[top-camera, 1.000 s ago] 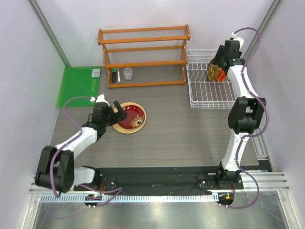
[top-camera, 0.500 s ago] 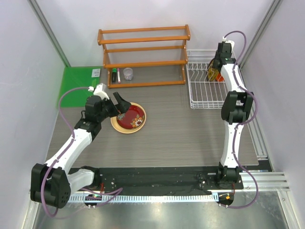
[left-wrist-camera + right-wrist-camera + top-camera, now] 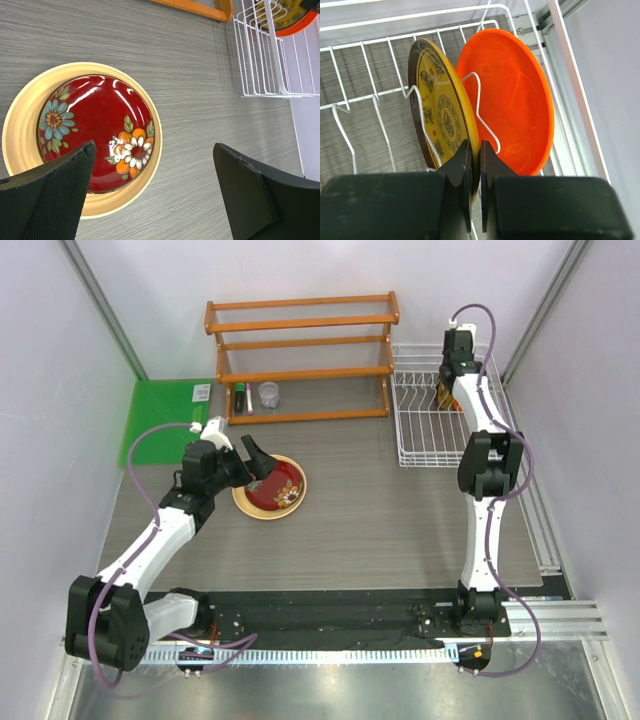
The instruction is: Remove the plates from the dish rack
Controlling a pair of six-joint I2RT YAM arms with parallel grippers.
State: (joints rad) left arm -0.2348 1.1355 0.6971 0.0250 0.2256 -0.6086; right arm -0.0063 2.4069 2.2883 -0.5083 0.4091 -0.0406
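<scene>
- Standing upright in dish rack [image 3: 425, 440]: dark-rimmed, yellow-centred plate [image 3: 442, 120], right gripper [image 3: 475, 150] clamped on its rim; orange plate [image 3: 515, 100] beside.
- Left of rack: flowered red plate [image 3: 95, 120] nested in tan plate [image 3: 20, 130]; left gripper [image 3: 154, 147] above, jaws apart.

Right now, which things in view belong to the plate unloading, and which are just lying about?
Job: white wire dish rack; dark-rimmed yellow plate; bright orange plate; red flowered plate; pale tan plate.
Lying about: orange-brown wooden shelf; green mat; clear jar; green-capped tube.
</scene>
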